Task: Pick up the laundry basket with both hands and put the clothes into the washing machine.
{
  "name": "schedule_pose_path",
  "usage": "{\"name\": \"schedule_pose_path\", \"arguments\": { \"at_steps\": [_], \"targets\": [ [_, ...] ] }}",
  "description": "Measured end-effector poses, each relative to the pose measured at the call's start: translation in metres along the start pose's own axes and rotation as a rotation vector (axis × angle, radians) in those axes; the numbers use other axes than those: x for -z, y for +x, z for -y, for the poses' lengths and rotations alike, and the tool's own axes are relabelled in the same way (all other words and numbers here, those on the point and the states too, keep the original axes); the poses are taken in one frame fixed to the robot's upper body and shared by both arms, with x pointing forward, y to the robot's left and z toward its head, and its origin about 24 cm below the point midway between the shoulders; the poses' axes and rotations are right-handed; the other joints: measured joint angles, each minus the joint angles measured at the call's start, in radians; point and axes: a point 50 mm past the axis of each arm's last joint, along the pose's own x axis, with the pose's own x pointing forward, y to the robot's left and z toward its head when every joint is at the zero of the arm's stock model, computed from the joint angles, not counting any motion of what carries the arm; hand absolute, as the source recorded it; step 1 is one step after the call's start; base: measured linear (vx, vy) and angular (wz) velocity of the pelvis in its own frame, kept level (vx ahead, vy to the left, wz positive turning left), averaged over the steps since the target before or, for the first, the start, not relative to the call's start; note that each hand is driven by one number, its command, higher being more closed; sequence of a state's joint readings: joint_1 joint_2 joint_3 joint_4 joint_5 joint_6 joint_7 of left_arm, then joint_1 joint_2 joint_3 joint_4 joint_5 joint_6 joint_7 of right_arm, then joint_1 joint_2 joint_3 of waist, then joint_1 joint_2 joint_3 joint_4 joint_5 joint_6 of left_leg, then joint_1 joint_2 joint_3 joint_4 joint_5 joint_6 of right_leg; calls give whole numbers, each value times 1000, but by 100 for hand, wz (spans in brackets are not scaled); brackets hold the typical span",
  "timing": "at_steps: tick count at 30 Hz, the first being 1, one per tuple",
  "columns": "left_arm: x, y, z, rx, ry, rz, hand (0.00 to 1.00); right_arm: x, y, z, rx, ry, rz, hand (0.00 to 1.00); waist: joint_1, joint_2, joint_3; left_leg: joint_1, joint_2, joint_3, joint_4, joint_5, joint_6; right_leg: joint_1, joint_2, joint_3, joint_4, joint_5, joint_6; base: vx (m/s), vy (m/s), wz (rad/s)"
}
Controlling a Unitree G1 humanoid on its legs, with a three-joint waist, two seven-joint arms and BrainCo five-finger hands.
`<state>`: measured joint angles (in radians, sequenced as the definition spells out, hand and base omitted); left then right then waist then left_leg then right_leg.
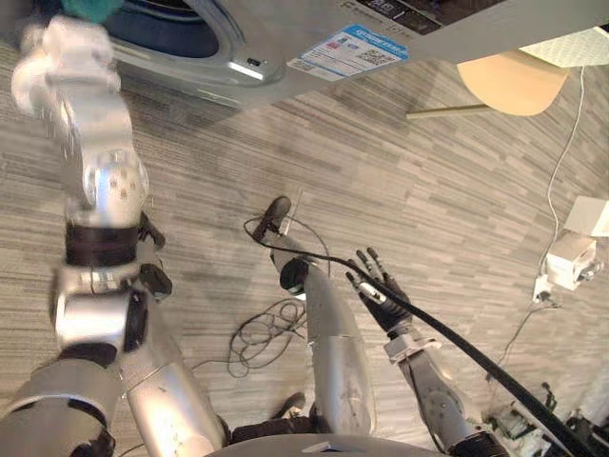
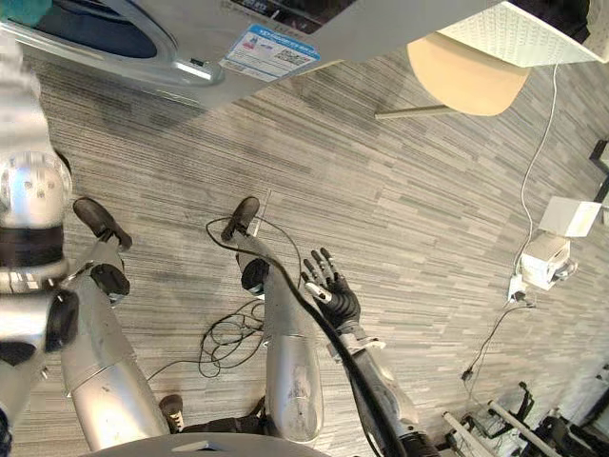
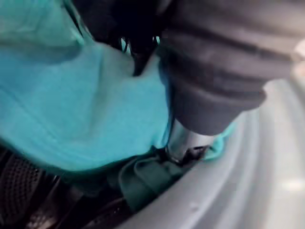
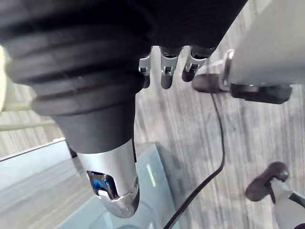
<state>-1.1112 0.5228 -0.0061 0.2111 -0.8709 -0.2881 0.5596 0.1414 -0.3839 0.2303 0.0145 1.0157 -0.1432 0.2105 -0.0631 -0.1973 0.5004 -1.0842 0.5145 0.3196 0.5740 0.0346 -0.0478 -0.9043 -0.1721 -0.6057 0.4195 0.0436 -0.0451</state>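
The washing machine (image 1: 285, 48) stands at the far left with its round door opening (image 1: 181, 29) facing me. My left arm is raised to that opening. A teal garment (image 3: 71, 95) hangs over the grey door rim (image 3: 228, 191) in front of the perforated drum wall (image 3: 19, 176). My left hand (image 3: 214, 71) is bunched into it, with the thumb (image 3: 183, 138) pressed into a fold. A corner of the same garment (image 1: 90, 8) shows above the arm. My right hand (image 1: 381, 290) hangs low over the floor, fingers (image 4: 164, 71) straight and spread, holding nothing.
A tan round seat (image 1: 514, 81) on a thin leg stands right of the machine. A white meshed surface (image 2: 533, 33) lies behind it. A white box (image 1: 576, 257) with a cord sits on the grey plank floor (image 1: 428, 190) at the right.
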Motion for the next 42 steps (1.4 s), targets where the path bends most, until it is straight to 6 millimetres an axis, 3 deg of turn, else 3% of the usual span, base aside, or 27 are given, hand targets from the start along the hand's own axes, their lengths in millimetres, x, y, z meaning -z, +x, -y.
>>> {"name": "schedule_pose_path", "arguments": {
  "at_steps": [3, 5, 6, 8, 9, 13, 16, 20, 24, 30, 34, 37, 42],
  "targets": [
    [-1, 34, 18, 75, 193, -59, 0, -1, 5, -1, -7, 8, 6, 0, 1, -1, -1, -3, -2, -9, -27, -3, -10, 3, 6, -12, -23, -22, 11, -8, -75, 6],
    [-7, 45, 25, 133, 385, -32, 0, 6, 9, -1, 3, 28, -19, 0, 3, -1, -1, -3, -4, -7, -51, 12, -14, 9, 16, -29, -61, -9, 17, 12, -49, -4],
    [-7, 50, 28, 152, 616, 16, 0, 12, 12, 1, 13, 39, -38, 0, 2, -1, -1, -3, -4, -6, -58, 27, -7, 13, 21, -36, -73, 9, 12, 54, -42, 0],
    [-7, 52, 46, 216, 944, 119, 0, 15, 16, 1, 9, 49, -50, 0, -2, -2, -1, -4, 0, -5, -53, 40, 2, 13, 18, -44, -53, 22, -7, 93, -41, 2],
    [-7, 53, 46, 217, 1012, 132, 0, 15, 17, 1, 4, 56, -46, 0, -4, -2, -1, -4, 0, -7, -53, 40, 3, 14, 18, -45, -51, 22, -7, 94, -33, 2],
    [-9, 52, 47, 270, 1671, 392, 0, 7, 15, 3, -43, 58, -11, 0, 1, -3, -2, -4, -2, -10, -53, 39, 4, 17, 15, -51, -47, 21, -9, 54, -31, 4],
    [-6, 50, 52, 336, 1877, 480, 0, 6, 15, 4, -43, 55, -6, 0, -1, -12, -8, -4, -3, -7, -51, 38, 5, 18, 16, -49, -56, 20, -9, 0, 0, 0],
    [-6, 50, 53, 371, 1956, 487, 0, 7, 15, 4, -42, 57, -8, 0, -7, -26, -18, -4, 3, 1, -59, 26, -3, 24, 38, -40, -115, 32, 6, 3, -28, -9],
    [-4, 46, 55, 438, 1889, 479, 0, 8, 15, 3, -38, 70, -6, 0, -7, -26, -18, 3, -7, 18, -70, 36, 8, 36, 40, -40, -151, 70, 6, 49, 1, -1],
    [-1, 37, 47, 590, 2123, 596, 0, -2, 15, 3, -47, 62, 16, 0, -8, -25, -18, 12, -4, 19, -50, 16, 11, 53, 40, -36, -156, 73, 9, 62, 1, -1],
    [0, 35, 41, 626, 2182, 621, 0, -8, 11, 9, -33, 70, 44, 0, -10, -26, -18, 28, -2, 30, -52, 8, 8, 68, 45, -27, -176, 77, 17, 51, -13, -3],
    [-2, 38, 47, 542, 2018, 543, 0, -11, 11, 10, -24, 67, 59, 0, -11, -25, -18, 24, 0, 37, -55, 8, 8, 67, 54, -24, -203, 92, 21, 57, -16, -8],
    [-1, 36, 48, 543, 1909, 499, 0, -14, 11, 13, -1, 66, 71, 0, -10, -25, -17, 21, 2, 36, -52, 8, 7, 66, 56, -25, -201, 93, 19, 68, -12, -1]
  ]
}}
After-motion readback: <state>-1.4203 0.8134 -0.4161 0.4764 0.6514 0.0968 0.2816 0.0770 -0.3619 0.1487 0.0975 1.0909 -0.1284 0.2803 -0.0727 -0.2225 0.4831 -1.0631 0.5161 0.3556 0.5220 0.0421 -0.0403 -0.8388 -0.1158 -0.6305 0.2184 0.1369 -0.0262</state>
